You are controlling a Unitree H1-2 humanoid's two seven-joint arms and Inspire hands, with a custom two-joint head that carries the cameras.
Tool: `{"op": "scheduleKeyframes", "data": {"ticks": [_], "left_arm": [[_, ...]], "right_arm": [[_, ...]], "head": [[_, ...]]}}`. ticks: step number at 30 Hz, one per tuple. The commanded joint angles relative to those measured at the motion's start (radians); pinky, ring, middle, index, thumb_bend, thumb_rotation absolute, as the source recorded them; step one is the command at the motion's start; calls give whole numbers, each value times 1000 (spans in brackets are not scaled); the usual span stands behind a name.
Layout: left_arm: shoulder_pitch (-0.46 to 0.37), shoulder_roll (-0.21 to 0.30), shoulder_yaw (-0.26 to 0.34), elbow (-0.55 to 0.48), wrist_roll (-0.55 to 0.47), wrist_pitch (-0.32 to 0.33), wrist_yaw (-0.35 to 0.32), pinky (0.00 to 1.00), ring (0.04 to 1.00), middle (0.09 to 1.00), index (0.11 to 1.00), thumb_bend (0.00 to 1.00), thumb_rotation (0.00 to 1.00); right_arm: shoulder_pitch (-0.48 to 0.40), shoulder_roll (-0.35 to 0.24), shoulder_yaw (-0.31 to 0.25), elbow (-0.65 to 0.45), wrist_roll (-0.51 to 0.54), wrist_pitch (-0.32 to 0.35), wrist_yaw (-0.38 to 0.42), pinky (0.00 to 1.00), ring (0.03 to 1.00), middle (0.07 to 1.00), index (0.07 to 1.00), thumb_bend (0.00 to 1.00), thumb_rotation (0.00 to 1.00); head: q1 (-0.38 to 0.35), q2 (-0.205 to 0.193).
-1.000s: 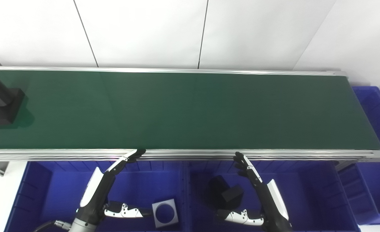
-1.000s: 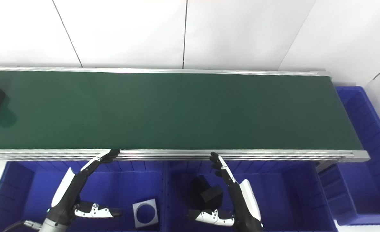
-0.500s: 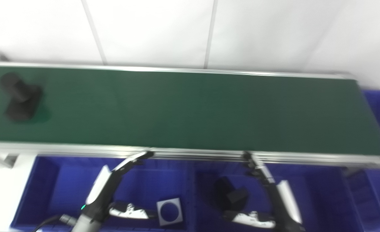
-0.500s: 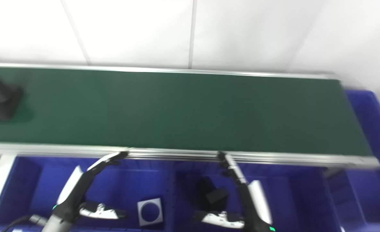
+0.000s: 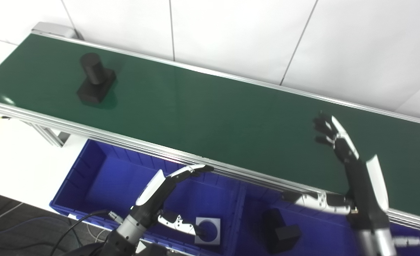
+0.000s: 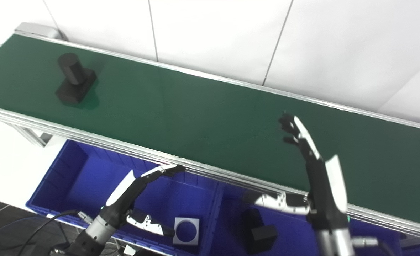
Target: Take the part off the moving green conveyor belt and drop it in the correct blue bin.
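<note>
1. A black part with a square base and an upright cylinder [image 5: 95, 79] stands on the green conveyor belt [image 5: 210, 117] near its far left end, untouched.
2. The left hand [image 5: 160, 188] hangs below the belt's near rail over the left blue plastic bin [image 5: 89, 170], fingers spread, holding nothing.
3. The right hand [image 5: 341, 149] is raised over the belt's right part, fingers apart and empty.
4. A grey square plate with a round hole [image 5: 207, 231] lies in the left bin; a black block part [image 5: 281, 234] lies in the neighbouring bin.
</note>
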Motion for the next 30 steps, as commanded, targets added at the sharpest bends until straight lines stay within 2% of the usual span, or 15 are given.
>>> {"op": "scheduleKeyframes", "data": {"ticks": [1, 7, 13, 22, 30], "left_arm": [[-24, 0, -10, 4, 3, -24, 33, 751, 812, 835, 810, 1000, 376], [-45, 0, -41, 26, 10, -24, 65, 739, 806, 836, 809, 1000, 380], [-57, 1, -67, 38, 10, -24, 85, 755, 814, 836, 810, 1000, 369], [-76, 5, -101, 51, 11, -24, 117, 757, 817, 837, 808, 1000, 355], [-93, 11, -129, 62, 36, -24, 143, 742, 809, 831, 806, 1000, 350]], "right_arm": [[-64, 16, 11, -28, 4, 37, 21, 741, 837, 858, 915, 994, 368], [-177, 33, 40, 10, -25, 67, 50, 665, 788, 840, 910, 969, 375], [-273, 52, 64, 73, -44, 119, 82, 728, 834, 878, 930, 931, 397], [-395, 95, 116, 176, -95, 148, 99, 727, 835, 897, 942, 913, 447], [-509, 146, 192, 296, -204, 177, 94, 710, 812, 872, 937, 925, 474]], "head": [[-4, -14], [-35, -28], [-64, -32], [-102, -35], [-127, -34]]}}
